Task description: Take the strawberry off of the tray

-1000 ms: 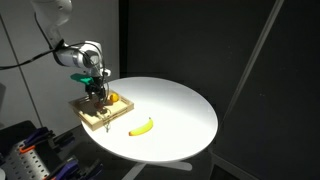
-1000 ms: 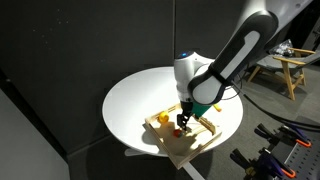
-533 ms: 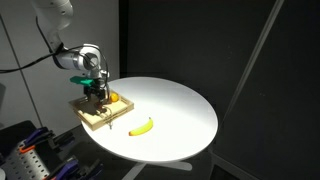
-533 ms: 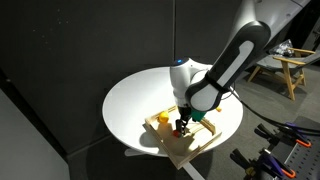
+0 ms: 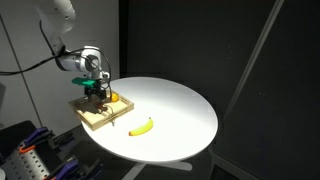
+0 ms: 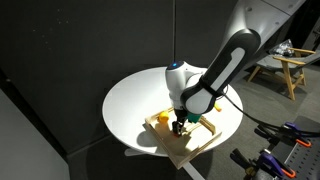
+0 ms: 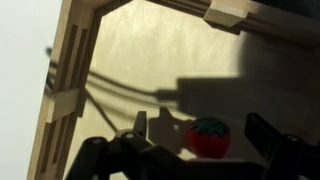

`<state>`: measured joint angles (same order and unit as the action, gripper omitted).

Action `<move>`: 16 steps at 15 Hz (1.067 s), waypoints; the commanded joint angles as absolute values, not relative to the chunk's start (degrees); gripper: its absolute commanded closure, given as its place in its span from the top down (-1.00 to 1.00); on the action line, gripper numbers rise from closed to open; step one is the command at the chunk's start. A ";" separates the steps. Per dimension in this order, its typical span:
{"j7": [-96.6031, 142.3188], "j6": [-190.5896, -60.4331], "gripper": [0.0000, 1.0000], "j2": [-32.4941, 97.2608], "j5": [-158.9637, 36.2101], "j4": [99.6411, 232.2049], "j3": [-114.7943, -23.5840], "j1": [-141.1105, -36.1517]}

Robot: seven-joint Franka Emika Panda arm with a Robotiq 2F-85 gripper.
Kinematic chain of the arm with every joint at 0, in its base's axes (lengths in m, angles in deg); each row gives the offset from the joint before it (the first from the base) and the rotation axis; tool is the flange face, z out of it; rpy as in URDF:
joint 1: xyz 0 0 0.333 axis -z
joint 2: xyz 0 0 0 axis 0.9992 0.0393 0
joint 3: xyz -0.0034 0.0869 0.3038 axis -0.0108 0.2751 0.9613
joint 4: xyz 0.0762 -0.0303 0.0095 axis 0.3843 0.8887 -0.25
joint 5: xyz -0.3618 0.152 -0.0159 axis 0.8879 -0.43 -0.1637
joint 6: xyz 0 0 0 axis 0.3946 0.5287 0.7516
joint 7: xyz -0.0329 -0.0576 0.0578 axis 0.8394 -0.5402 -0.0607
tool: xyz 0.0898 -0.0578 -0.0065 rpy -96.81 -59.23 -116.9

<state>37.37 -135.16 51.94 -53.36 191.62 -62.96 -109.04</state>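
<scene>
The strawberry (image 7: 207, 137), small and dark red with a green top, lies on the floor of the light-wood tray (image 7: 75, 75). In the wrist view it sits between my gripper's (image 7: 203, 135) two fingers, which stand open on either side and do not touch it. In both exterior views the gripper (image 5: 95, 92) (image 6: 179, 122) is just above the tray (image 5: 90, 119) (image 6: 190, 150) at the edge of the white round table. The strawberry is partly hidden by the gripper in both exterior views.
A banana (image 5: 141, 126) lies on the white table (image 5: 180, 110) beside the tray. An orange fruit (image 5: 113, 98) sits in the tray near the gripper. The tray's raised rims (image 7: 235, 15) are below the gripper.
The arm has lowered slightly and shifted over the tray, bringing the gripper down toward the strawberry. The fingers stay open.
</scene>
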 commanded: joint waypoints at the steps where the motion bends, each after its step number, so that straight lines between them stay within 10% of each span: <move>1: 36.36 -134.24 1.00 54.57 -52.41 187.76 -63.49 -109.68; 12: 34.88 -133.66 1.00 59.63 -52.69 181.98 -63.65 -110.20; 13: 34.84 -133.55 0.50 59.90 -52.77 181.71 -63.69 -110.18; 16: 34.97 -133.16 0.13 60.50 -52.95 181.01 -63.80 -110.19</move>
